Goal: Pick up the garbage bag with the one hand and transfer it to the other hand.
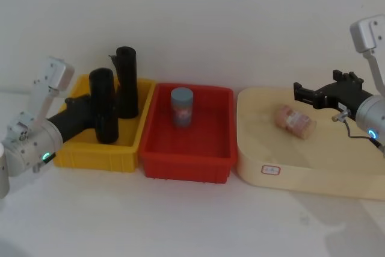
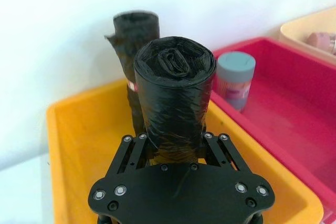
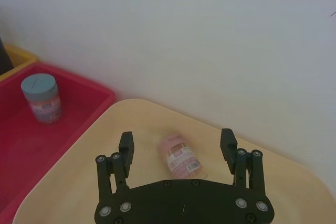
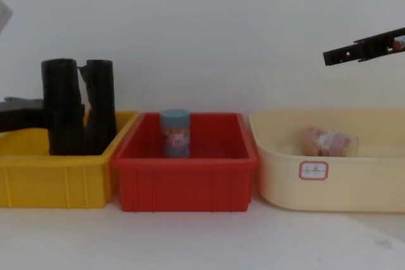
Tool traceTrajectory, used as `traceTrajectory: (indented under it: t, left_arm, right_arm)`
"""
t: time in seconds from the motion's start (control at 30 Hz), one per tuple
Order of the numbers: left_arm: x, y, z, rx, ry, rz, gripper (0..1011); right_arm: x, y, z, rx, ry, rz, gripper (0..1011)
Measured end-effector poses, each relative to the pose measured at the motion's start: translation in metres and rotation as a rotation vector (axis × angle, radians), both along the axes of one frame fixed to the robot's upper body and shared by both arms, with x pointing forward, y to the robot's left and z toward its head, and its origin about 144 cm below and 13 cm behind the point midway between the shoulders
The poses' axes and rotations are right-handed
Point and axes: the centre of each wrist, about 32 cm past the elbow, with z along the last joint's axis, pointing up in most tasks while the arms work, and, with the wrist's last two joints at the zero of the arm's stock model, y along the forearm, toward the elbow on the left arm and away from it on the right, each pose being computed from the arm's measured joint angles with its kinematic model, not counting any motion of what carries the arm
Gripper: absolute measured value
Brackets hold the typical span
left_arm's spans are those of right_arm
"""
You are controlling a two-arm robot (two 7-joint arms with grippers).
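Note:
The garbage bag (image 1: 103,103) (image 2: 176,98) (image 4: 62,105), a thick smooth black roll, stands upright in the yellow bin (image 1: 96,154). My left gripper (image 1: 95,115) (image 2: 176,142), on the green-ringed arm, reaches in from the left and is shut on the roll's lower half, one finger pressed against each side. My right gripper (image 1: 299,94) (image 3: 177,139) (image 4: 329,56), on the blue-ringed arm, hovers open above the cream tray (image 1: 301,173), holding nothing.
A slimmer black roll (image 1: 127,82) (image 2: 131,40) with a ragged top stands just behind the bag in the same bin. A blue-lidded jar (image 1: 181,106) stands in the red bin (image 1: 186,164). A pink jar (image 1: 295,121) lies in the cream tray.

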Motion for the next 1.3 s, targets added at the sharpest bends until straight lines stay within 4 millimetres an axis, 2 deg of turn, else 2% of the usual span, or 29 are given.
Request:
traceTrajectory:
  t: [0.2,0.7,0.87,1.1,1.3]
  left_arm:
    - [0.0,0.001,0.01,0.002,-0.05,-0.007,394]
    - [0.011,0.005,0.062,-0.038,-0.171,-0.137,394]
    - [0.021,-0.003,0.076,-0.056,-0.152,-0.195,394]
    - [0.039,-0.02,0.084,-0.064,-0.109,-0.268,394]
    - [0.065,-0.045,0.088,-0.057,-0.059,-0.361,394]
  right_arm:
    - [0.0,0.0,0.0,0.001,0.001,0.001,1000]
    - [0.001,0.0,0.001,0.003,0.0,0.002,1001]
    - [0.001,0.0,0.001,0.003,0.0,0.003,1001]
    - [0.001,0.0,0.001,0.003,0.0,0.003,1001]
    - [-0.001,-0.001,0.002,0.006,-0.006,0.003,1001]
